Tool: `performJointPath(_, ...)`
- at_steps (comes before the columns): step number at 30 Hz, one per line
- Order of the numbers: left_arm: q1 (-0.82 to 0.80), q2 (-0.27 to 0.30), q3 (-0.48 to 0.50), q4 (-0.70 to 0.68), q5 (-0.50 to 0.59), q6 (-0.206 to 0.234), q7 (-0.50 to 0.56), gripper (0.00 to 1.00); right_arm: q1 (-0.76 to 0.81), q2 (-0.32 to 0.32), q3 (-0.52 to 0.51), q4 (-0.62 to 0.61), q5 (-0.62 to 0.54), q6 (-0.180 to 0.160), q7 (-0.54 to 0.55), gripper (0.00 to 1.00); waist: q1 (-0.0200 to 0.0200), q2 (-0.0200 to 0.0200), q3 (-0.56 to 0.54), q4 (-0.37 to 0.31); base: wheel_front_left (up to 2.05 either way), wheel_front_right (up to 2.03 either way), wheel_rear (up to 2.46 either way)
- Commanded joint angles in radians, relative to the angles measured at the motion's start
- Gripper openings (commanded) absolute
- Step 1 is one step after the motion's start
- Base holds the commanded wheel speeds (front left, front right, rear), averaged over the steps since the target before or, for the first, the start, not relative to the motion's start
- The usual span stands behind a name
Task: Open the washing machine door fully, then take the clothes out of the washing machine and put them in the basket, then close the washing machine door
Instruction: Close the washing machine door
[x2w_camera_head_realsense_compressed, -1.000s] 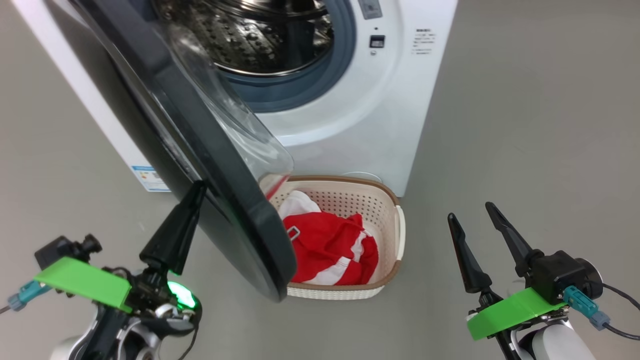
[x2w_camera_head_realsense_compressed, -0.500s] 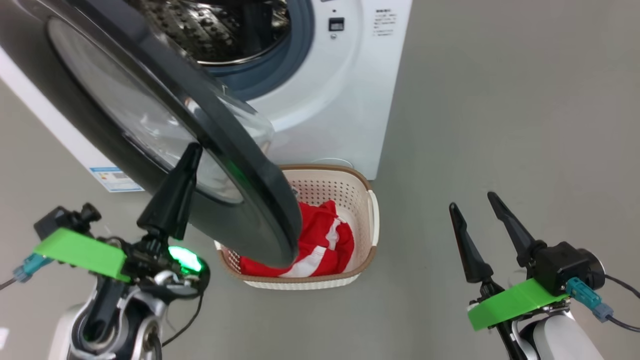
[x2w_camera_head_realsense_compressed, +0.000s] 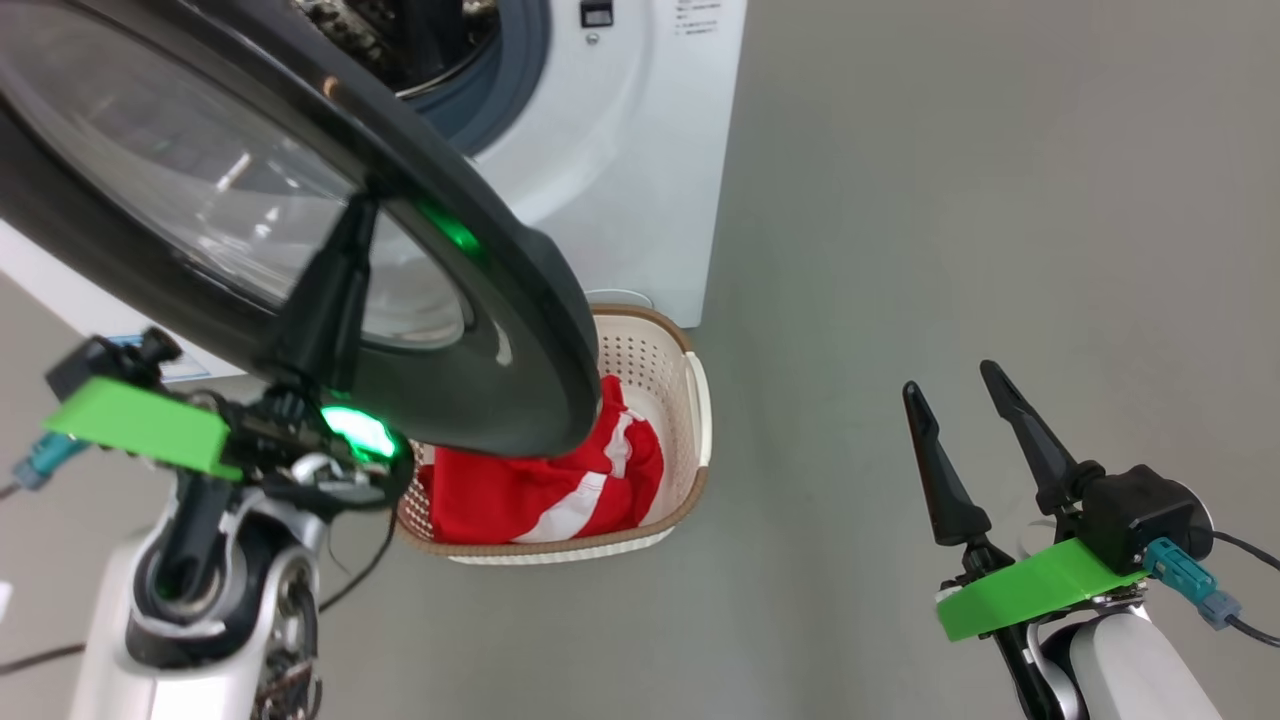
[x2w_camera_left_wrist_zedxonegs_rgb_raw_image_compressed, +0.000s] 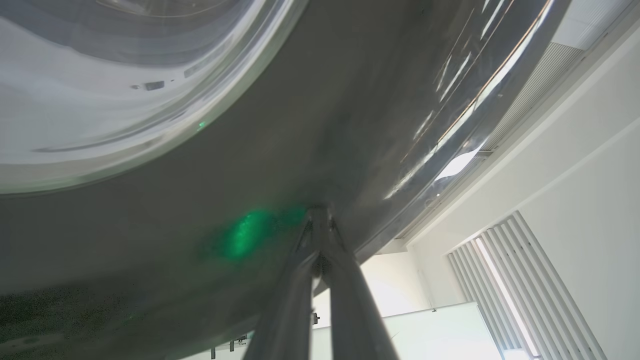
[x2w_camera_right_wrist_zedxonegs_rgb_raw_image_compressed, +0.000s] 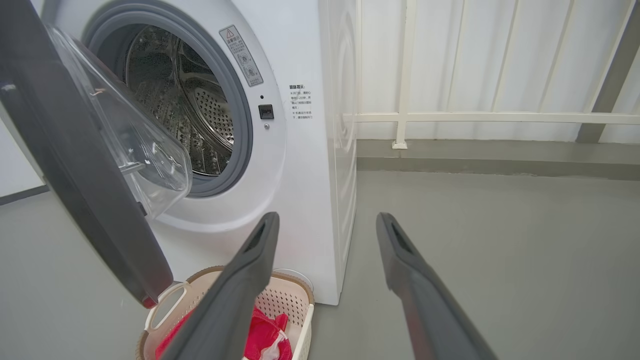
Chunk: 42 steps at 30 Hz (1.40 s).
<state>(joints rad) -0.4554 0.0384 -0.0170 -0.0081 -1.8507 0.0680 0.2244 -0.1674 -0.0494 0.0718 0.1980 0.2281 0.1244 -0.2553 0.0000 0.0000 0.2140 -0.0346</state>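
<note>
Fingers (x2w_camera_left_wrist_zedxonegs_rgb_raw_image_compressed: 287, 310) of my left gripper (x2w_camera_head_realsense_compressed: 358, 212) are pressing together. Their tips are touching the glossy black rim of the washing machine door (x2w_camera_head_realsense_compressed: 520, 270), and they are pointing up and slightly right in the head view. The door is standing part-way open, reaching in from the upper left with its outer face toward me. Its free edge is hanging over the basket (x2w_camera_head_realsense_compressed: 700, 400) and hiding that basket's left part. The basket is sitting on the grey floor (x2w_camera_head_realsense_compressed: 950, 200) just in front of the washing machine (x2w_camera_head_realsense_compressed: 640, 150), near its lower right corner. The clothes (x2w_camera_head_realsense_compressed: 520, 495), red with white stripes, are lying bunched inside it.

My left wrist view is giving mostly a close look at the door (x2w_camera_left_wrist_zedxonegs_rgb_raw_image_compressed: 325, 125). The rim is curving over my tips, and a green glow (x2w_camera_left_wrist_zedxonegs_rgb_raw_image_compressed: 245, 232) is reflecting just beside them.

My right wrist view is showing the door (x2w_camera_right_wrist_zedxonegs_rgb_raw_image_compressed: 75, 165) almost edge-on. Its clear glass bowl (x2w_camera_right_wrist_zedxonegs_rgb_raw_image_compressed: 135, 145) is bulging toward the perforated steel drum (x2w_camera_right_wrist_zedxonegs_rgb_raw_image_compressed: 195, 115) inside the grey rubber ring (x2w_camera_right_wrist_zedxonegs_rgb_raw_image_compressed: 245, 120). There the basket (x2w_camera_right_wrist_zedxonegs_rgb_raw_image_compressed: 295, 300) and clothes (x2w_camera_right_wrist_zedxonegs_rgb_raw_image_compressed: 265, 330) are lying below the door's lower edge.

My right gripper (x2w_camera_head_realsense_compressed: 948, 377) is hovering over the floor well to the right of the basket. Its fingers (x2w_camera_right_wrist_zedxonegs_rgb_raw_image_compressed: 250, 280) are spread apart, holding nothing and pointing toward the machine's front corner.
</note>
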Motion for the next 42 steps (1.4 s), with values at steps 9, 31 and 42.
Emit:
performJointPath(9, -0.140, 0.012, 0.030, 0.039, 0.002, -0.040, -0.045, 0.00, -0.038, -0.001, 0.014, -0.044, 0.014, 0.006, -0.006, 1.00, 0.0000, 0.0000, 0.048, -0.041, 0.00, 0.00, 0.00)
performJointPath(31, -0.445, 0.016, -0.014, 0.277, 0.039, -0.093, -0.090, 0.00, -0.071, -0.001, 0.017, -0.062, 0.011, 0.006, -0.006, 1.00, 0.0000, 0.0000, 0.163, -0.066, 0.00, 0.00, 0.00)
performJointPath(42, -0.547, 0.031, -0.007, 0.402, 0.064, -0.127, -0.092, 0.00, -0.093, -0.001, 0.023, -0.067, 0.008, 0.006, -0.006, 1.00, 0.0000, 0.0000, 0.205, -0.069, 0.00, 0.00, 0.00)
